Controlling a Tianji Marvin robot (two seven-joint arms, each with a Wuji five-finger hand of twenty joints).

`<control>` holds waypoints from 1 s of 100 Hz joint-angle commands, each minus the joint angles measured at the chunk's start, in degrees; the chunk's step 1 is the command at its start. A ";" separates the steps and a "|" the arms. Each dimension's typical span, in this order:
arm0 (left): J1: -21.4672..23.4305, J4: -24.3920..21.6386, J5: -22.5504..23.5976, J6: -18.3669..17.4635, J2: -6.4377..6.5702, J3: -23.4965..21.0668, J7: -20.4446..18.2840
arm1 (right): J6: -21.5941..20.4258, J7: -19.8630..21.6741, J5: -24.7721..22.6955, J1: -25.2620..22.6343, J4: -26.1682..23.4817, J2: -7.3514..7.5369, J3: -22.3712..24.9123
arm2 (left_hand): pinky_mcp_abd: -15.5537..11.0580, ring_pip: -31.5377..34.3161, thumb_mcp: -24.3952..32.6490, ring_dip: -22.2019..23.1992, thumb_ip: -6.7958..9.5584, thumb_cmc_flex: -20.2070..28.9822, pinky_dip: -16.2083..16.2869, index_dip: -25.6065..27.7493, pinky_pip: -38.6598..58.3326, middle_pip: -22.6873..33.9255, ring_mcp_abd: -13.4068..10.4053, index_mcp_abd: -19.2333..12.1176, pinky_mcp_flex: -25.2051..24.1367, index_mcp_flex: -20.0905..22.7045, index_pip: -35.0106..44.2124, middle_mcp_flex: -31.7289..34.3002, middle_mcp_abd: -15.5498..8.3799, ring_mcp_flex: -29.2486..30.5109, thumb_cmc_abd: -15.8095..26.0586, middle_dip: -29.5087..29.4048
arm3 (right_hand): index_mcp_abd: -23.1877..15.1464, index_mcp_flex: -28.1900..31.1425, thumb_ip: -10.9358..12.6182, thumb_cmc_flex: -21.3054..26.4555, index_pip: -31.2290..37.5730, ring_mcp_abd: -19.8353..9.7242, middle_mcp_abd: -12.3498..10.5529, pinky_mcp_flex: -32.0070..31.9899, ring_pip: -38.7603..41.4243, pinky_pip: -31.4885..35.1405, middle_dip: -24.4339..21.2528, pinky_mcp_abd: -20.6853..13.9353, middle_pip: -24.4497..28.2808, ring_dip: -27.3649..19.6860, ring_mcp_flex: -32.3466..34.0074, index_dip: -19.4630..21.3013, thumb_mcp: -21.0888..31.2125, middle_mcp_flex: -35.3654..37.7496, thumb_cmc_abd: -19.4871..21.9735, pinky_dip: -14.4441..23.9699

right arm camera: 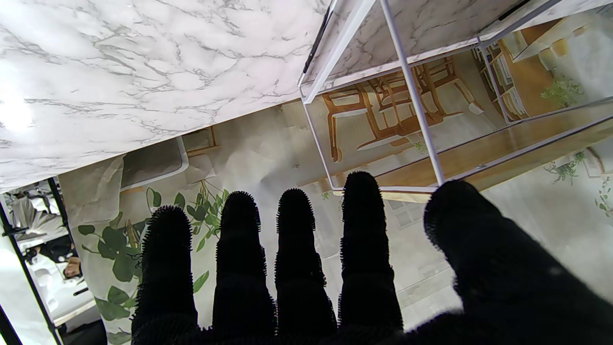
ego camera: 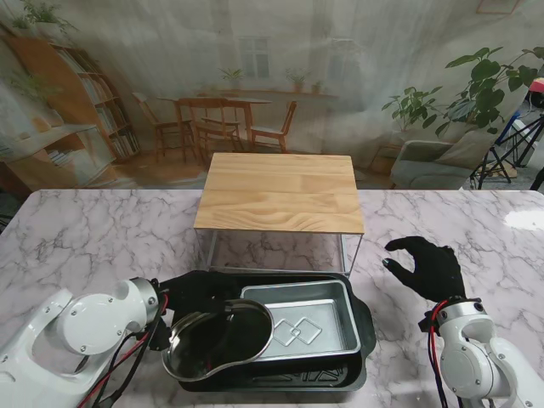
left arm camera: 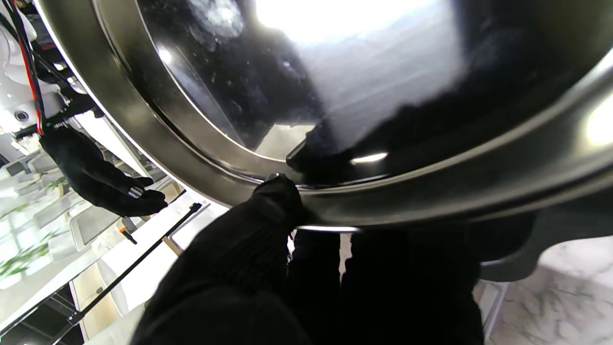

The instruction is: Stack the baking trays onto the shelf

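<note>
shiny round pan (ego camera: 218, 342) gripped by left robot hand (ego camera: 194, 293); right robot hand (ego camera: 427, 265) spread empty.

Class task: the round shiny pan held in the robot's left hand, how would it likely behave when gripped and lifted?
The round pan looks like stiff metal, probably rigid. Its glossy rim may be slippery for the left hand, which pinches one edge, so it could tilt.
</note>
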 commanded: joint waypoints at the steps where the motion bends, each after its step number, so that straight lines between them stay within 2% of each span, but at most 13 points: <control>1: -1.61 0.76 -0.69 0.92 -0.87 1.09 0.03 | 0.14 0.11 0.07 -0.20 0.00 -0.10 -0.04 | -3.53 2.35 9.77 0.68 1.75 5.09 1.72 0.91 5.63 -0.06 3.30 -3.41 2.53 5.14 4.50 2.24 -0.65 2.18 2.60 0.87 | 0.43 -1.12 1.28 -0.15 -1.08 0.64 0.45 -0.28 -2.41 -0.45 -0.09 -0.41 1.08 0.69 -0.18 0.92 -1.06 -0.14 1.63 -0.03; 14: -5.09 2.54 -0.21 2.25 -1.14 4.73 1.25 | 0.16 0.14 0.33 -0.37 -0.17 -0.14 0.09 | -3.65 2.34 9.73 0.67 1.75 5.05 1.64 0.91 5.63 -0.01 3.28 -3.35 2.50 5.04 4.56 2.19 -0.72 2.13 2.67 0.84 | 0.45 -1.12 1.29 -0.11 -1.08 0.63 0.54 -0.32 -2.41 -0.49 -0.10 -0.27 1.06 0.69 -0.19 0.92 -1.05 -0.19 1.63 -0.06; 61: -12.78 5.00 1.92 5.61 -2.44 15.07 6.77 | 0.05 0.18 0.40 -0.58 -0.24 -0.15 0.19 | -4.38 2.45 9.67 0.63 1.99 4.88 1.36 0.76 5.70 0.24 2.73 -2.96 3.00 4.90 4.73 2.20 -0.98 2.56 2.57 0.71 | 0.44 -1.12 1.27 -0.20 -1.08 0.69 0.62 -0.28 -2.43 -0.47 -0.10 -0.40 1.07 0.69 -0.18 0.93 -1.09 -0.08 1.54 -0.06; 100: -20.34 10.20 3.50 6.92 -4.04 24.00 11.95 | -0.13 -0.18 0.45 -0.71 -0.12 -0.21 0.36 | -4.98 2.26 9.13 0.51 2.06 4.88 1.04 0.88 5.51 0.45 2.05 -3.48 3.05 4.40 5.28 1.95 -1.50 2.46 2.86 0.65 | 0.40 -1.03 1.29 -0.21 -1.07 0.69 0.42 -0.28 -2.43 -0.44 -0.09 -0.40 1.11 0.69 -0.18 0.94 -1.01 0.01 1.43 -0.04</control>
